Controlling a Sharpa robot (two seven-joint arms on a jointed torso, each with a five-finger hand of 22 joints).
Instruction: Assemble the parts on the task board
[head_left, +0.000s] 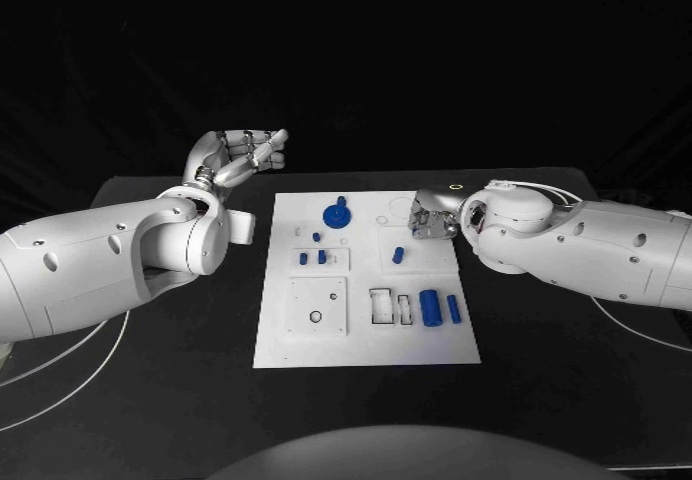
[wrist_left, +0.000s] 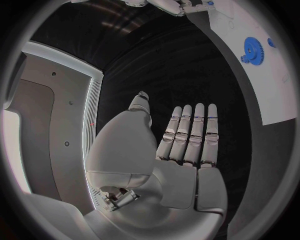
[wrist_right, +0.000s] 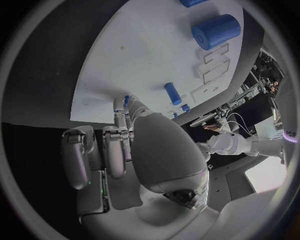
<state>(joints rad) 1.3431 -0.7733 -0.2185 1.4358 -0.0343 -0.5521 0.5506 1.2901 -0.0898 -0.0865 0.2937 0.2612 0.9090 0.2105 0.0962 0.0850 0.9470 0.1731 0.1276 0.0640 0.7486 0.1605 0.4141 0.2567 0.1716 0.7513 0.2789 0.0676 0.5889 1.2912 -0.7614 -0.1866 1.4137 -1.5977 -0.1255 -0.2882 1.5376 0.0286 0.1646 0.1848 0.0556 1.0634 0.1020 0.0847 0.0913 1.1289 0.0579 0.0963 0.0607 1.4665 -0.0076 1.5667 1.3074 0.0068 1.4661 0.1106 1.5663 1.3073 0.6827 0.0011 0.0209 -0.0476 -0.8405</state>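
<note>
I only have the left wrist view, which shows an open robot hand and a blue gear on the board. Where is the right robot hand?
Observer: The right robot hand is at the far right edge of the task board, fingers curled down toward it.
Operator: Is it holding a part?
Observer: I cannot tell. The right wrist view shows a bit of blue by its fingertips, but no clear grip.
Operator: Which parts lie nearer the robot?
Observer: A large blue cylinder lies on the board's right side, with a slimmer blue pin beside it.
</note>
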